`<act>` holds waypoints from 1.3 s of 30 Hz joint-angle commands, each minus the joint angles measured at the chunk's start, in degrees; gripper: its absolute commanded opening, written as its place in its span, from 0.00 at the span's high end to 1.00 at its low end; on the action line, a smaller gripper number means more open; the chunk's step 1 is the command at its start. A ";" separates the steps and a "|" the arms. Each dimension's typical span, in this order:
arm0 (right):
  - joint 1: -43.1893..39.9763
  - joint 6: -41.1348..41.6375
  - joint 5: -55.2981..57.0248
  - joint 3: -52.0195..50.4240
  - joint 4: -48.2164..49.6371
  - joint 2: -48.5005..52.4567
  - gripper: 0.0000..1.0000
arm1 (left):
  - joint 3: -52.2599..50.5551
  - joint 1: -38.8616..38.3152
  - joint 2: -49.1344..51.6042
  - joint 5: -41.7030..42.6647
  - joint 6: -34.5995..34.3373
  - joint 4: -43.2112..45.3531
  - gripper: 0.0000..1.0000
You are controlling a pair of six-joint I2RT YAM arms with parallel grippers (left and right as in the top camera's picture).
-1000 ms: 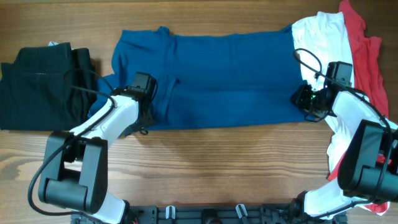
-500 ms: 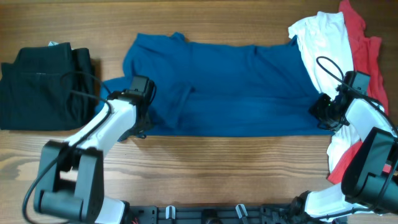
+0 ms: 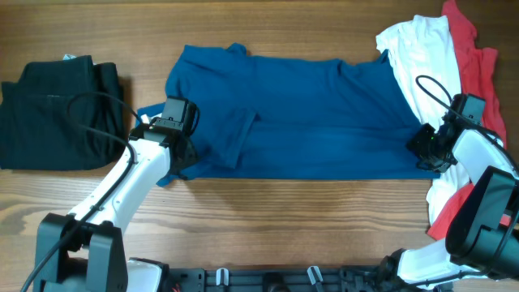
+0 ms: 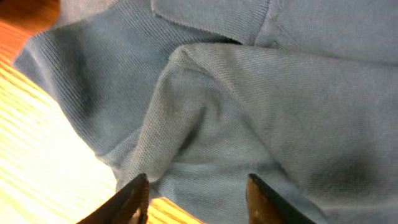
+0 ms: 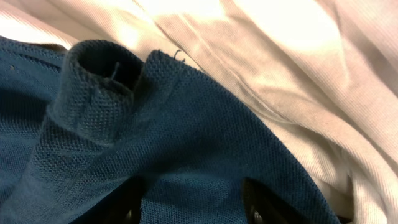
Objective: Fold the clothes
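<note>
- Black cloth garment (image 3: pixel 57 113) lay folded in a heap at the far left of the wooden table (image 3: pixel 284 219), apart from the other clothes.
- Just right of it, the left arm reached up from the near edge, and the left end effector (image 4: pixel 196 190) sat at the lower left corner of the royal-blue shirt (image 3: pixel 324 113).
- In the left wrist view its fingers (image 4: pixel 134 199) stood a moderate way apart, with a raised ridge of blue knit running up from the gap. Whether they clamped the cloth, I could not tell.
- The royal-blue shirt was spread flat across the middle of the table, its long side running left to right. A loose flap lay folded over near its left third, and a small piece of blue stuck out past the left arm.
- The right end effector (image 5: pixel 193 193) was at the shirt's lower right corner, where blue met white.
- In the right wrist view its dark fingers (image 5: pixel 134 202) were partly parted, and bunched blue knit filled the space between them, with one edge curled into a small roll beyond the tips. A firm pinch could not be confirmed.
- A white garment (image 3: pixel 422 57) lay crumpled at the far right, touching the shirt's right edge.
- A red garment (image 3: pixel 480 73) showed at the white one's outer side, by the table's right edge.
</note>
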 commanded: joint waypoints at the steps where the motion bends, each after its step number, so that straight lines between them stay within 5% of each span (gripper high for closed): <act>1: -1.25 0.68 4.33 -1.92 -0.55 1.07 0.46 | -1.77 0.48 -0.09 2.43 -0.07 0.13 0.68; 20: -1.25 0.70 3.93 -1.92 -0.57 1.07 0.45 | -11.61 7.96 -0.09 -12.63 -2.80 13.51 0.72; 39: -1.25 0.68 3.96 -1.92 -1.88 1.07 0.41 | -11.63 15.10 -0.09 -11.10 -8.74 1.99 0.75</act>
